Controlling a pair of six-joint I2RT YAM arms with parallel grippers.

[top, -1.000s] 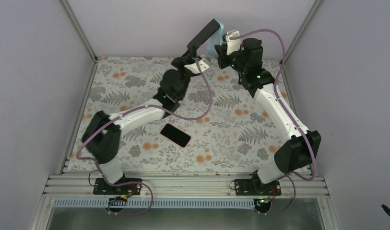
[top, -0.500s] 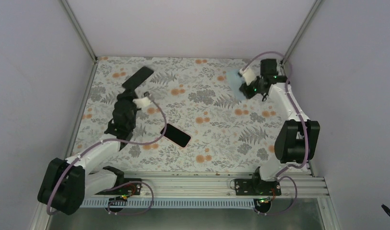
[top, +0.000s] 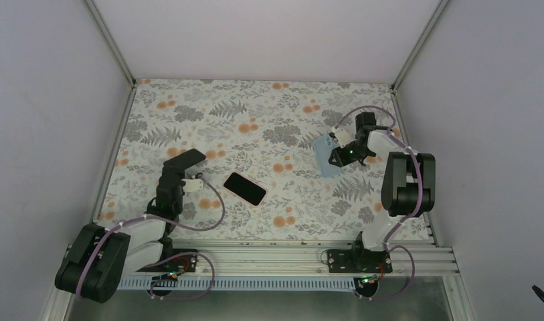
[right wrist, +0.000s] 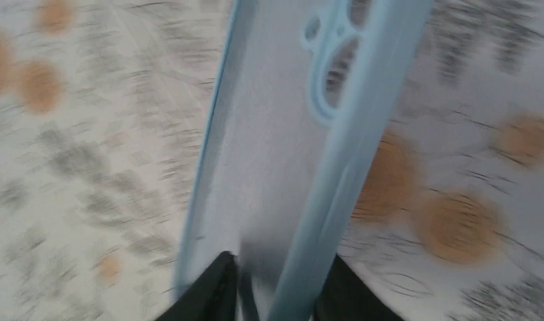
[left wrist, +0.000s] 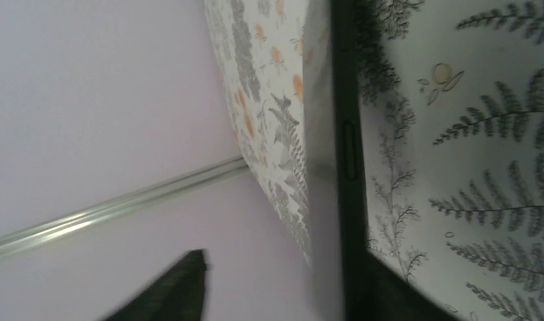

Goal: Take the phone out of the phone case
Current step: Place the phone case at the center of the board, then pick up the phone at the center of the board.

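The black phone [top: 187, 158] is out of its case and sits tilted at my left gripper [top: 180, 166], low over the left side of the table. In the left wrist view its dark edge [left wrist: 346, 147] rests against one finger, and the other finger [left wrist: 172, 287] stands well apart, so my left gripper [left wrist: 289, 267] is open. The empty light blue phone case [top: 326, 157] lies low at the right. My right gripper [top: 338, 155] straddles one side wall of the case [right wrist: 276, 134]. Blur hides whether my right gripper [right wrist: 282, 262] presses on it.
A second black phone-like slab [top: 245, 188] lies flat on the floral table cover [top: 276, 134] between the arms. Grey walls close in the table on the left, back and right. An aluminium rail [top: 255, 257] runs along the near edge.
Both arms have drawn apart from their raised meeting at the back and come down to their own sides. The phone went left, the case right. The left jaws have opened.
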